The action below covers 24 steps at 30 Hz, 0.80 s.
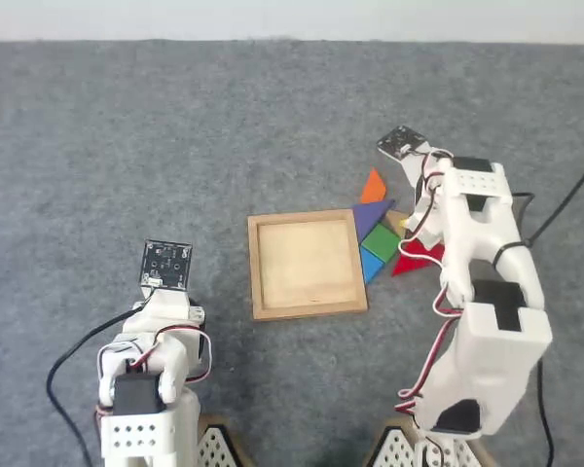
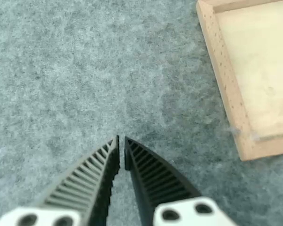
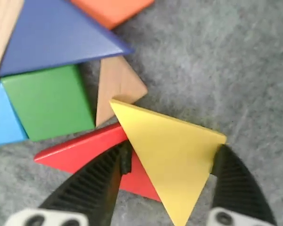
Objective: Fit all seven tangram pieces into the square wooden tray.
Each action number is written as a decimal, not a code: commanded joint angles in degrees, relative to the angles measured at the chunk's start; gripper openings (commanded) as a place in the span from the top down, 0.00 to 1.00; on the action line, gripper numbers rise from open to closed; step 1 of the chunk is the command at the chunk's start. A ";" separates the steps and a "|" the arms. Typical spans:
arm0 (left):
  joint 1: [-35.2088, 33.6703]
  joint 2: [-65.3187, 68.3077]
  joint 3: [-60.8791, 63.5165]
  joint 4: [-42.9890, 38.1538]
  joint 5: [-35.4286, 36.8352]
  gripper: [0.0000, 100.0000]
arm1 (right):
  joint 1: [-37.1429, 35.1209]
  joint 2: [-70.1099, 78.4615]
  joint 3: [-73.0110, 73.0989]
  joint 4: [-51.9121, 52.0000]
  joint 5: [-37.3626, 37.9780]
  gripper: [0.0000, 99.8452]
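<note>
Right gripper point(image 3: 172, 157) pinching yellow triangle point(image 3: 167, 136), right of centre, just right of wooden tray point(image 1: 306, 263). Left gripper point(image 2: 121, 143) pressed together, lower left, over grey carpet point(image 2: 61, 70).

Identify the counter point(image 1: 127, 126) by its mottled grey, speckled surface. The square wooden tray point(image 1: 256, 272) is pale, unpainted wood with a slightly darker rim.

Distinguish the pieces by colour:
- orange piece point(image 1: 373, 185)
- indigo-blue triangle point(image 1: 370, 214)
- green square point(image 1: 380, 240)
- light-blue piece point(image 1: 372, 265)
- red triangle point(image 1: 419, 257)
- yellow triangle point(image 3: 172, 150)
- tan bare-wood piece point(image 3: 115, 87)

The left arm's fingers point(image 2: 99, 174) are black with a pattern of fine parallel ridges. The right arm's fingers point(image 3: 92, 181) are black. Both arm bodies point(image 1: 487, 350) are white with black blocks and carry red, black and white leads.
</note>
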 commanded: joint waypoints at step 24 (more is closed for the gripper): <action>0.18 -1.14 -0.66 0.18 -0.09 0.98 | -0.66 -1.45 -1.76 6.11 0.88 0.72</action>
